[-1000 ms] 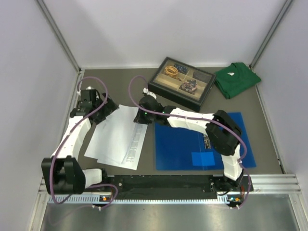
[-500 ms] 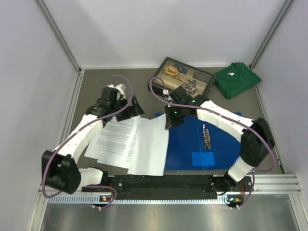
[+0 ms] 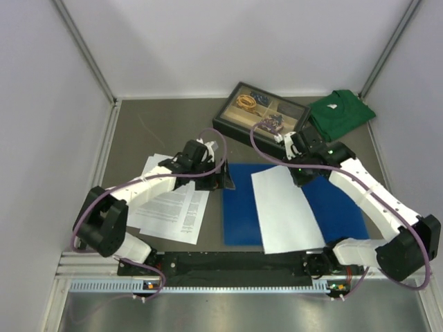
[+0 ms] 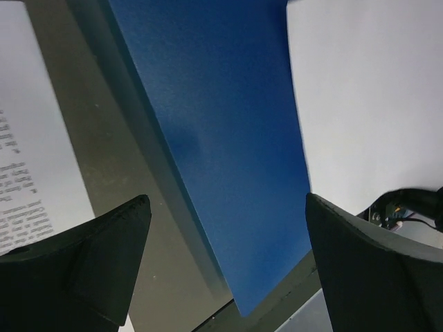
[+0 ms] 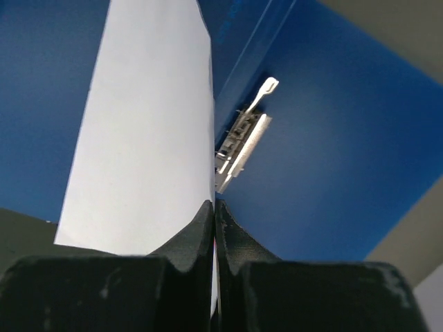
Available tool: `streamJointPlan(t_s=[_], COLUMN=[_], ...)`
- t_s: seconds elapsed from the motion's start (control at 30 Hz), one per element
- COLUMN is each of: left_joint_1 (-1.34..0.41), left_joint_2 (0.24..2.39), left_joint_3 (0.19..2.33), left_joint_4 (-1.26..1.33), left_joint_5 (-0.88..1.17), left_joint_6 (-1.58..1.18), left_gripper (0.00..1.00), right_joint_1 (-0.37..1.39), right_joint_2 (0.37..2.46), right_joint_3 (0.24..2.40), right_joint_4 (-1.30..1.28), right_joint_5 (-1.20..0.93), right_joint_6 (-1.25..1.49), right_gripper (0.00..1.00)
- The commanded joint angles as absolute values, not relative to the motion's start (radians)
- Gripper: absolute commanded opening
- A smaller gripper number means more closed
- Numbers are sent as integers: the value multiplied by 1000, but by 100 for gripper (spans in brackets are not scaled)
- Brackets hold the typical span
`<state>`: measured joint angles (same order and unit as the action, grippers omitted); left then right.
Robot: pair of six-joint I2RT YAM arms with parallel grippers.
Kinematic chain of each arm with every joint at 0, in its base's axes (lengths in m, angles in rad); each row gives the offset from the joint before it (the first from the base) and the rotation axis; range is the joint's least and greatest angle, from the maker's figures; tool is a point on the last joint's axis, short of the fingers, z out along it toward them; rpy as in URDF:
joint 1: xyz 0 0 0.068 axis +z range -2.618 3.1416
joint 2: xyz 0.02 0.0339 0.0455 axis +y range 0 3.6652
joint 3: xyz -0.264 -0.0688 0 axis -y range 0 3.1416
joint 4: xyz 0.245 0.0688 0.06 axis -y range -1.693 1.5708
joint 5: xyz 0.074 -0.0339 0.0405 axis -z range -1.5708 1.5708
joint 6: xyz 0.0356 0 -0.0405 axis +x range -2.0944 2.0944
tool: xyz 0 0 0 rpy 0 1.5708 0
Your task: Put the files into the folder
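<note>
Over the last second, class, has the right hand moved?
Yes. The right hand, gripping a white sheet, went rightward, from near the tray's left corner to over the folder.

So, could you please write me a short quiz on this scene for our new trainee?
1. True or false: the right pincer is shut on a white sheet.
2. In the top view, that sheet lies across: A) the green shirt, B) the blue folder, C) the black tray.
3. Fill in: the left pincer stands ___, holding nothing.
Key: 1 true; 2 B; 3 open.
</note>
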<state>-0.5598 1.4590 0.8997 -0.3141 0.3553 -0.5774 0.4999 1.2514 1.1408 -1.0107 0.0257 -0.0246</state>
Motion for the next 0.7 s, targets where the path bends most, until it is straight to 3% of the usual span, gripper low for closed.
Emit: streamJointPlan(t_s=[0.0, 0.33, 0.6, 0.67], left_joint_1=[-615, -637, -637, -635], left_joint_2=[1505, 1528, 1566, 1580], left_joint_3=[885, 842, 790, 795], left_joint_4=[-233, -212, -101, -89], left_joint_5=[365, 331, 397, 414], left_joint_6=[-595, -606, -657, -661], left_gripper=[96, 96, 75, 63], right_joint_1=[447, 126, 15, 5], right_joint_2=[1215, 1235, 1226, 1212], right_joint_3=[1204, 1141, 1057, 1049], right_joint_4=[-1020, -960, -910, -900], right_joint_5=[91, 61, 78, 104], right_joint_6=[-207, -295, -305, -304], right_gripper=[0, 0, 0, 0])
